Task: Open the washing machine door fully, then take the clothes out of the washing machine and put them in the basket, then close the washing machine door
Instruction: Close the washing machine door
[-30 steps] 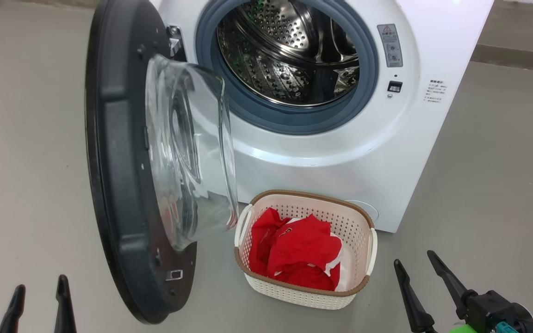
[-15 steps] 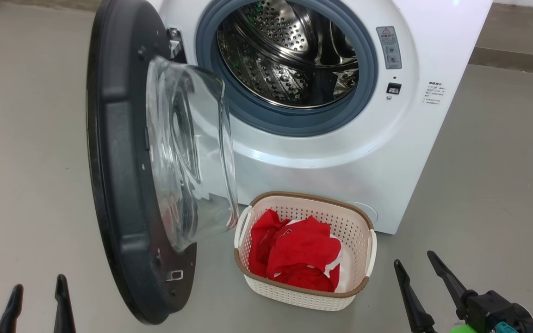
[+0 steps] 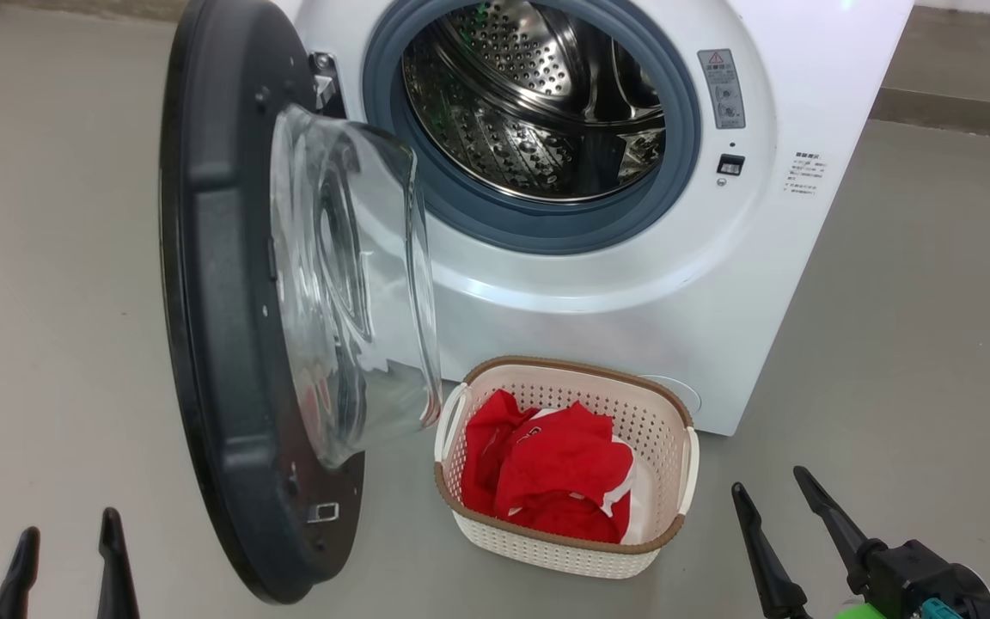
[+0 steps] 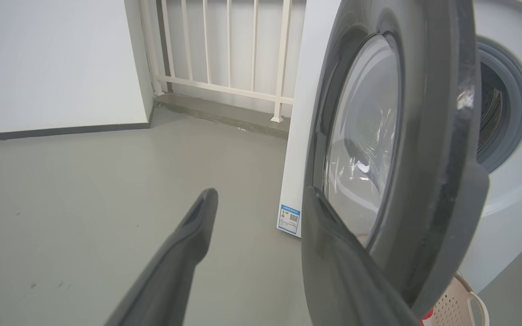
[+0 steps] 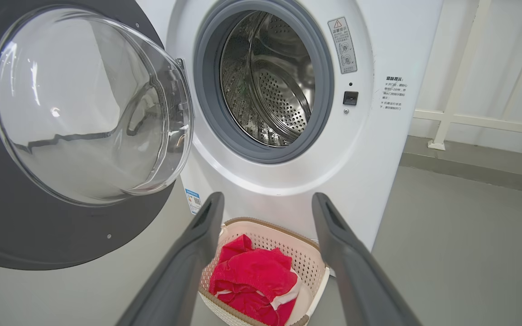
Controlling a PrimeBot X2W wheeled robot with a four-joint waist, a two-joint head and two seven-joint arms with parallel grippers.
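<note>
- Jaws of left gripper (image 3: 68,524) spread wide, nothing held; it sits low at the left of the head view, over bare floor (image 3: 48,258).
- Jaws of right gripper (image 3: 767,480) also spread wide, nothing held; low at the right, fingers pointing up and tilted left, clear of the basket (image 3: 564,365).
- Door (image 3: 211,301) stands swung out on its hinge at the left of the washer (image 3: 632,284); black rim nearly edge-on to the head camera, glass bowl (image 3: 349,292) bulging toward the opening.
- Left wrist view: one finger overlaps the door's outer face low down; cannot tell if touching. Head view puts that gripper apart from the door's bottom edge.
- Drum (image 3: 538,94) shows through the grey-blue ring (image 3: 546,228), perforated steel.
- Basket stands on the floor just in front of the washer, below the opening, beside the door's lower right edge.
- Clothes (image 3: 559,473) lie in the basket, red with white trim, heaped below the brown rim.
- Right wrist view frames the basket and clothes between the two fingers, well ahead of the tips.
</note>
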